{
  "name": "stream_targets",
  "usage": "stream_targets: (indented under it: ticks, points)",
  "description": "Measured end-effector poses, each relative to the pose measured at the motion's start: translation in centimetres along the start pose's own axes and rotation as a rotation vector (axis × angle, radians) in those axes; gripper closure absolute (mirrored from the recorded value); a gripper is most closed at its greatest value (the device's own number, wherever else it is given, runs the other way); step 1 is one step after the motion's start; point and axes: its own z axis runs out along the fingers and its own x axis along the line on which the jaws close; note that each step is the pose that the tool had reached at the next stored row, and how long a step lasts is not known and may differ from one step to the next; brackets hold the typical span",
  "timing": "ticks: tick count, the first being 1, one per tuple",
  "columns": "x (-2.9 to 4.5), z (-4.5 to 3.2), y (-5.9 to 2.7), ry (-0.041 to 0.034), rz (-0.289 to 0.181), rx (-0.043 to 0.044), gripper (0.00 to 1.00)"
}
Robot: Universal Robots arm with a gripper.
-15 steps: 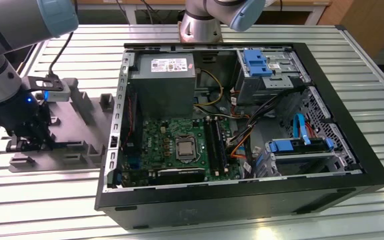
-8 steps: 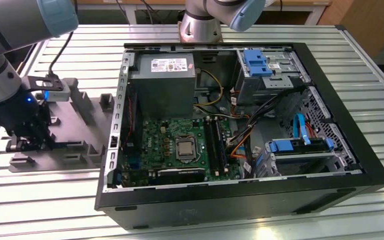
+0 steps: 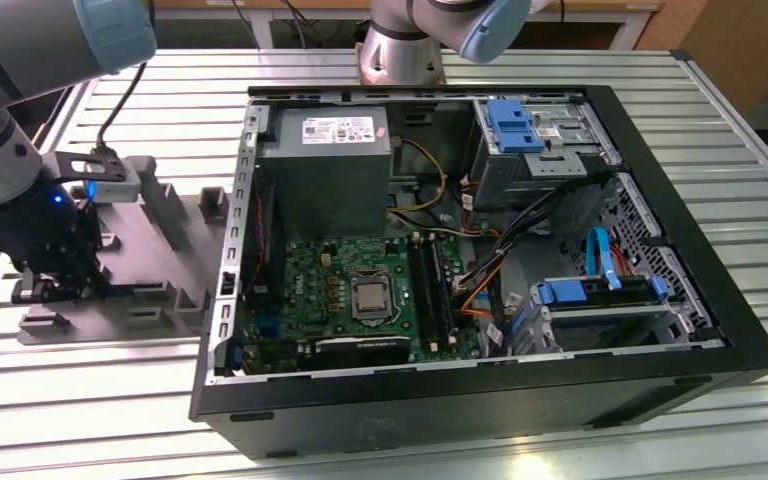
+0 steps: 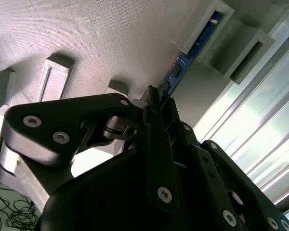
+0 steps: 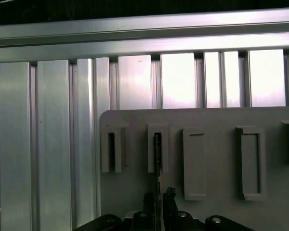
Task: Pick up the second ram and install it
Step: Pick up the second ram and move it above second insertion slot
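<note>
1. Low at the exterior view's left, the gripper [image 3: 57, 285] hangs down onto the grey holder plate [image 3: 144, 262]. There it reads as a dark mass, and what sits between its jaws is too small for you to make out.
2. The second wrist view settles it. The gripper [image 4: 154, 98] has its jaws drawn together on the near end of the second ram [image 4: 183, 62], pinching the blue board. The contact faces themselves are hidden behind the gripper's own black links.
3. The ram's far end sits in a raised slot of the holder plate, and the slot's wall hides how deep it goes.
4. In the first wrist view you see the ram [image 5: 157, 161] edge-on, as a thin dark line. It runs from one narrow slot block to the gripper [image 5: 158, 198], whose body is cut off by the frame edge. Chips and label cannot be told from this angle.
5. That view also gives you the plate's row of slot blocks and the slatted aluminium table [image 5: 53, 144] beyond.
6. The exterior view gives you the open computer case [image 3: 704, 330] in mid-frame, well apart from the gripper. Inside it are the green motherboard [image 3: 317, 275] and its long black slots [image 3: 432, 290]. You cannot tell whether those slots are filled.
</note>
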Motion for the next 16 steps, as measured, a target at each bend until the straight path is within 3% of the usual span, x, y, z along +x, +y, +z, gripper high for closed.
stream_targets:
  ticks: [16]
  points:
    - [0.16,0.2,0.0,-0.0013,0.0,-0.0001,0.78]
